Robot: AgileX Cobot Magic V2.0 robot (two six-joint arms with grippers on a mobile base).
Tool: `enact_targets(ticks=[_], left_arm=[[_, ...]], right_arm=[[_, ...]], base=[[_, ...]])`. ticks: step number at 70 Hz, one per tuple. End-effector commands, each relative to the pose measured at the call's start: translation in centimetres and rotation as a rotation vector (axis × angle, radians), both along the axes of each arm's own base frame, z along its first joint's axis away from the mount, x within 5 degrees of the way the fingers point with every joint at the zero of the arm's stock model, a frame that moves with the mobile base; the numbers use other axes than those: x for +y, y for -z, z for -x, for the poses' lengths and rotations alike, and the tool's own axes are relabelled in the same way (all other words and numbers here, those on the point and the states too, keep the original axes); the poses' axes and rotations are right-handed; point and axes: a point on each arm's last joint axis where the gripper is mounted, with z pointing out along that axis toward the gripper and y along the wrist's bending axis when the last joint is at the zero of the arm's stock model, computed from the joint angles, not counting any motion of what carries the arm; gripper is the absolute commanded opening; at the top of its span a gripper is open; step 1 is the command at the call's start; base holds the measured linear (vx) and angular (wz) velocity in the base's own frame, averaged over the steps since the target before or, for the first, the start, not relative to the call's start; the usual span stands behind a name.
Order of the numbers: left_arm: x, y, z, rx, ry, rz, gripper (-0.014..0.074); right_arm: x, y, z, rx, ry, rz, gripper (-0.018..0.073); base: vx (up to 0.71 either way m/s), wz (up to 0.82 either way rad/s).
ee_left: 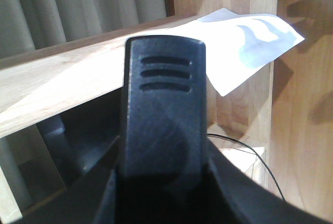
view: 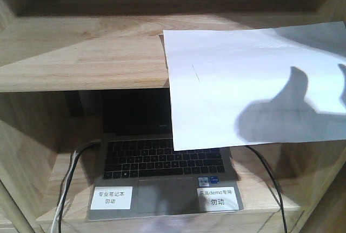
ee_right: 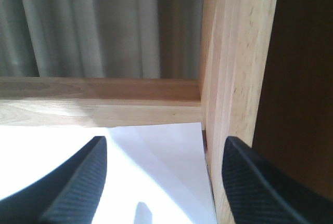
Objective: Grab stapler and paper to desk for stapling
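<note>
In the left wrist view a black stapler (ee_left: 164,109) stands upright between the dark fingers of my left gripper (ee_left: 164,182), which is shut on it; three grooves mark its top end. The white paper (view: 254,81) lies on the upper shelf, its front part hanging over the edge, and it also shows as the sheet (ee_left: 250,42) to the right of the stapler. My right gripper (ee_right: 161,182) is open just above the paper (ee_right: 156,167), its right finger (ee_right: 255,182) in front of the wooden upright. The desk is out of view.
An open laptop (view: 162,157) with two white labels sits on the lower shelf under the paper's overhang. Cables (view: 70,173) run down on both sides of it. The shelf board (view: 81,49) extends left. A wooden upright (ee_right: 239,78) bounds the paper's right side, with grey curtains behind.
</note>
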Motion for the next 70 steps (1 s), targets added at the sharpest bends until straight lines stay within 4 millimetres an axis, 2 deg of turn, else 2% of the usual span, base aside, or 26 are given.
enact_targets(ticks=[1, 41, 49, 59, 70], left_arm=[[0.11, -1.82, 0.07, -0.091, 0.003, 0.091, -0.0006], [0.11, -1.82, 0.07, -0.091, 0.003, 0.091, -0.0006], [0.11, -1.82, 0.07, -0.091, 0.003, 0.091, -0.0006], [0.11, -1.82, 0.07, -0.091, 0.003, 0.091, -0.0006], [0.11, -1.82, 0.07, -0.091, 0.003, 0.091, -0.0006]], right_arm=[[-0.18, -1.36, 0.14, -0.089, 0.017, 0.000, 0.0452], [-0.22, -1.45, 0.10, -0.099, 0.022, 0.003, 0.0461], [-0.25, -1.64, 0.10, -0.120, 0.025, -0.002, 0.0541], [-0.28, -1.85, 0.10, -0.138, 0.032, -0.068, 0.0729], [-0.40, -2.04, 0.10, -0.155, 0.046, -0.154, 0.0718]], base=[[0.00, 0.00], [0.00, 0.00], [0.00, 0.00], [0.00, 0.00], [0.00, 0.00]])
